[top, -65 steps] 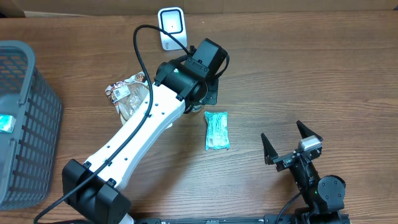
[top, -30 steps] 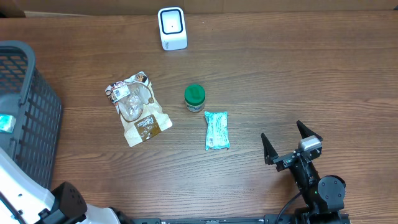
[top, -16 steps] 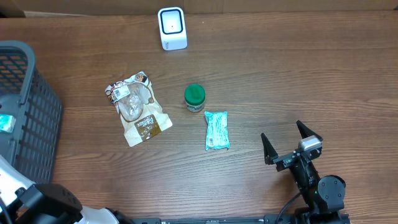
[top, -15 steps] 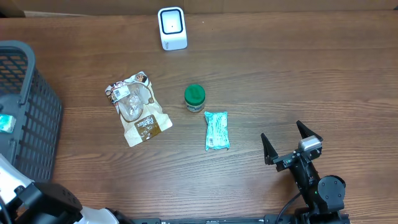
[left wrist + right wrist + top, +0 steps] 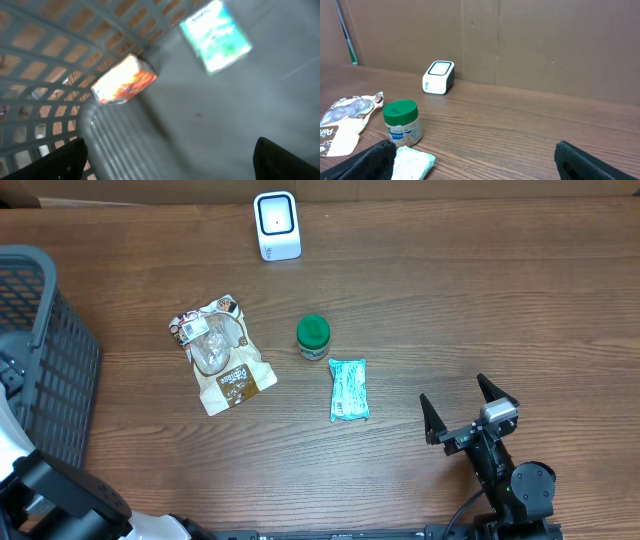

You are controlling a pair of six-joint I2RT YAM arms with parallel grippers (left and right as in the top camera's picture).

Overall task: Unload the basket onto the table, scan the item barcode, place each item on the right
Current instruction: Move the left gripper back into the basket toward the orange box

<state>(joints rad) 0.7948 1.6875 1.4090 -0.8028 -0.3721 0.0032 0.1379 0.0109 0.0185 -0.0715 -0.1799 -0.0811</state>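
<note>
Overhead: white scanner (image 5: pixel 277 225) stands at the far edge of the wooden table (image 5: pixel 480 290). Three items lie mid-table. The brown snack bag (image 5: pixel 222 360) lies flat. The green-lidded jar (image 5: pixel 313 338) stands upright to its right, apart from it. The teal packet (image 5: pixel 348 390) lies flat, just beside the jar on the near-right.

The grey mesh basket (image 5: pixel 45 350) sits at the left edge, with the left arm over its near corner. The right gripper (image 5: pixel 453 392) is at near right, well apart from all items. Its jaws are spread wide with nothing between them.

Left wrist view is blurred and looks down into the basket. The left gripper (image 5: pixel 170 152) has its fingers (image 5: pixel 67 160) wide apart and is empty. An orange box (image 5: pixel 125 80) lies against the mesh wall. A green-and-white box (image 5: pixel 216 31) lies on the basket floor, apart from the orange one. Neither box touches the fingers.

Right wrist view shows the scanner, jar, packet corner and bag edge ahead, all out of reach of the open fingers.
</note>
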